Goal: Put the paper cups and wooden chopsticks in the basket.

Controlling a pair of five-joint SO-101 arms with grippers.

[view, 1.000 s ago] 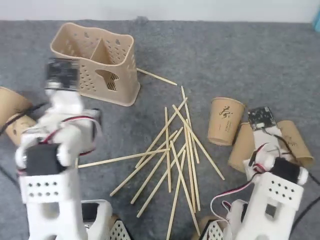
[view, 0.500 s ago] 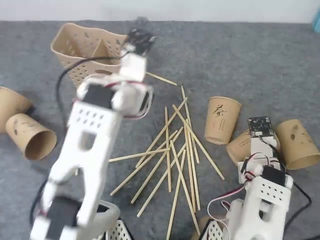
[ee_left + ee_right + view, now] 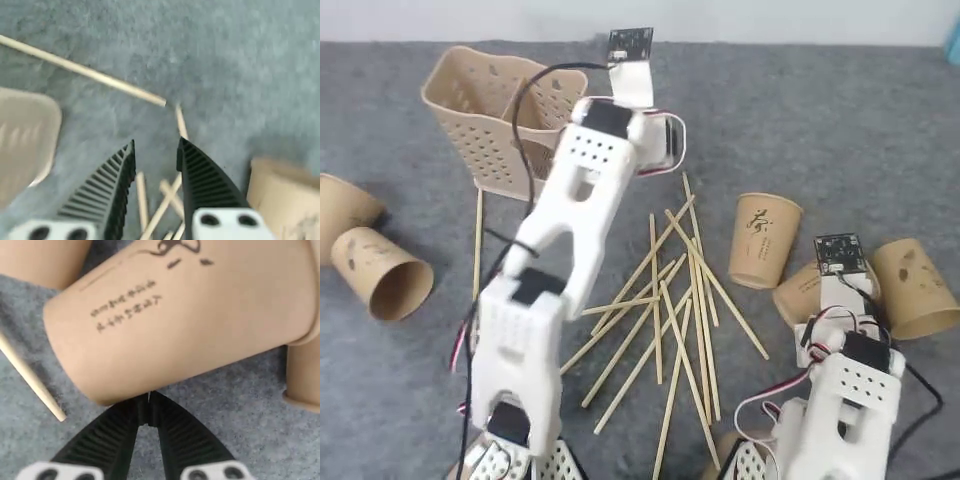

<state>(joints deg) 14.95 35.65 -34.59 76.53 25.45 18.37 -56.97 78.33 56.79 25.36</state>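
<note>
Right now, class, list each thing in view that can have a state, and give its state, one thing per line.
basket: upright, open at the top.
middle cup: lying on its side.
left cups: two, lying on their sides.
right cups: two, lying on their sides.
chopsticks: scattered loose, outside the basket.
left pincer: open, empty.
right pincer: shut, empty.

Jaws parted above chopsticks [image 3: 85, 72] (basket [image 3: 25, 130] corner nearby).
</note>
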